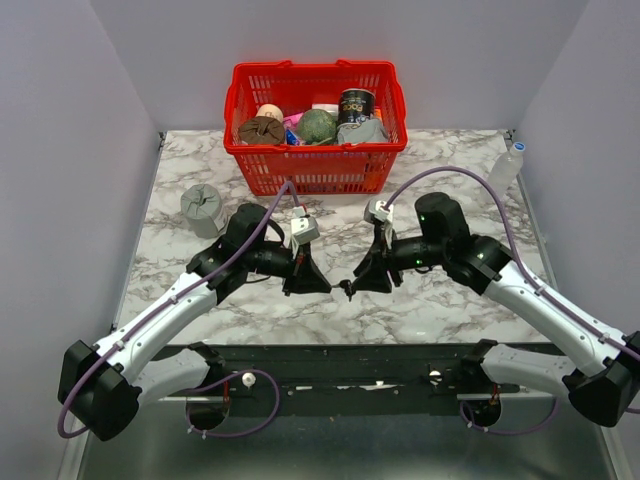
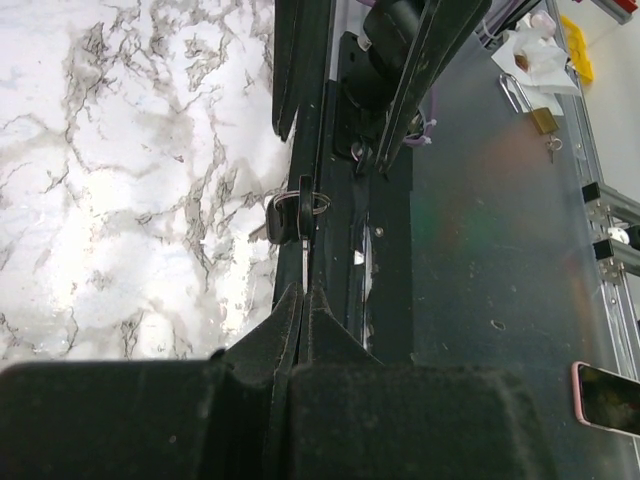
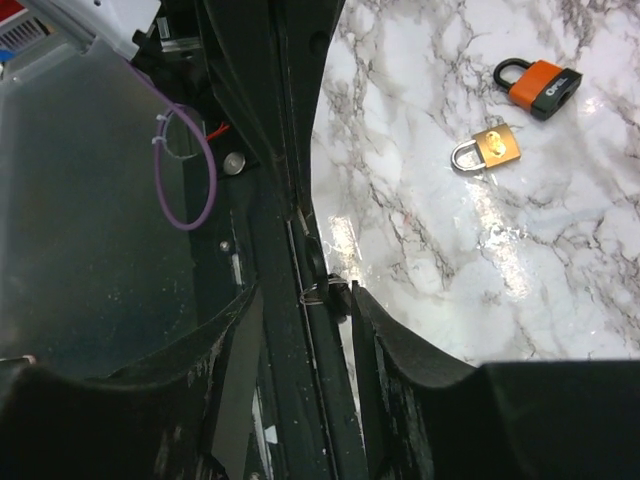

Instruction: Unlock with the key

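While left pincer (image 2: pixel 302 293) pinches key (image 2: pixel 284 218) blade | right pincer (image 3: pixel 305 291) spread | blade tip hidden

top: overhead, far | wrists: close, downward | shared: key (image 2: pixel 284 218)

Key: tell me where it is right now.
Centre of the left wrist view: the key, blade pinched in the shut left gripper, head over the near edge of the table, just in front of the fingertips of the open right gripper.
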{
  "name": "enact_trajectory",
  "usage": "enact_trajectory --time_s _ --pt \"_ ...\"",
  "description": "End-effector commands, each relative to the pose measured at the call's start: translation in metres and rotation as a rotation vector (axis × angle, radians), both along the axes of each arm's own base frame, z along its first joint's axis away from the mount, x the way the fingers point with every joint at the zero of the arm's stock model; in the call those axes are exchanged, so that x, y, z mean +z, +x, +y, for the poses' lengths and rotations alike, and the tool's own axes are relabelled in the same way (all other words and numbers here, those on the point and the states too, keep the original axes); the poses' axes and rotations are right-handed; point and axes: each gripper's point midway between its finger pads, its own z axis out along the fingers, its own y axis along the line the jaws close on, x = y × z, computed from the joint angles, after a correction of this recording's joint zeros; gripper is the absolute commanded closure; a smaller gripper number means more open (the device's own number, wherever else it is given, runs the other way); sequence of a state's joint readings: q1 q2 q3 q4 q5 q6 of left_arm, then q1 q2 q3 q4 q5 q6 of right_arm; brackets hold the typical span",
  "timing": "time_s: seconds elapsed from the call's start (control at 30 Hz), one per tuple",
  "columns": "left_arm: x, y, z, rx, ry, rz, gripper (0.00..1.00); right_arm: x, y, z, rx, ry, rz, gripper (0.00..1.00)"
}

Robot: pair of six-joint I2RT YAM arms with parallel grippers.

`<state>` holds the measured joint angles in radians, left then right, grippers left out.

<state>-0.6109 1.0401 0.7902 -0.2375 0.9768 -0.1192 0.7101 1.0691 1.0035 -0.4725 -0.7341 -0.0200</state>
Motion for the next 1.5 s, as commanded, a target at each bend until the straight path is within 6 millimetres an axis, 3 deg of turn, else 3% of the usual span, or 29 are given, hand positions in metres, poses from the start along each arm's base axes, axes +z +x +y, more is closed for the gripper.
enact_trajectory --time_s 0.0,0.23,0.63,0.83,1.07,1.3,1.33,1.37,1.47 --pt "0.009 0.002 -0.001 -0.006 -0.012 -0.039 1.00 -0.006 -0.010 0.009 0.057 -0.007 0.053 0.51" --pt "0.009 0.001 -0.002 -0.012 -0.014 -0.040 1.00 -0.004 -0.007 0.014 0.065 0.000 0.038 0.52" --pt "0.011 -0.003 -0.003 -0.030 -0.022 -0.039 1.00 -0.007 -0.002 0.019 0.068 -0.001 0.040 0.62" --pt "0.011 -0.004 -0.003 -0.033 -0.022 -0.039 1.00 -0.005 -0.002 0.020 0.079 0.009 0.038 0.71" --pt "0.011 -0.002 -0.002 -0.021 -0.016 -0.051 1.00 -0.007 -0.005 0.019 0.085 0.009 0.044 0.99" --pt "0.008 0.008 -0.001 0.037 0.005 -0.072 1.00 -0.003 0.000 0.019 0.055 0.035 0.005 0.99" --pt "0.008 0.010 -0.001 0.050 0.010 -0.077 0.95 -0.004 0.002 0.020 0.047 0.039 -0.009 0.99" --pt "0.007 0.013 0.000 0.070 0.019 -0.074 0.63 -0.004 0.004 0.020 0.018 0.040 0.019 0.99" --pt "0.000 0.028 0.004 0.162 0.062 -0.091 0.09 -0.010 0.021 0.017 -0.099 0.033 -0.006 0.99"
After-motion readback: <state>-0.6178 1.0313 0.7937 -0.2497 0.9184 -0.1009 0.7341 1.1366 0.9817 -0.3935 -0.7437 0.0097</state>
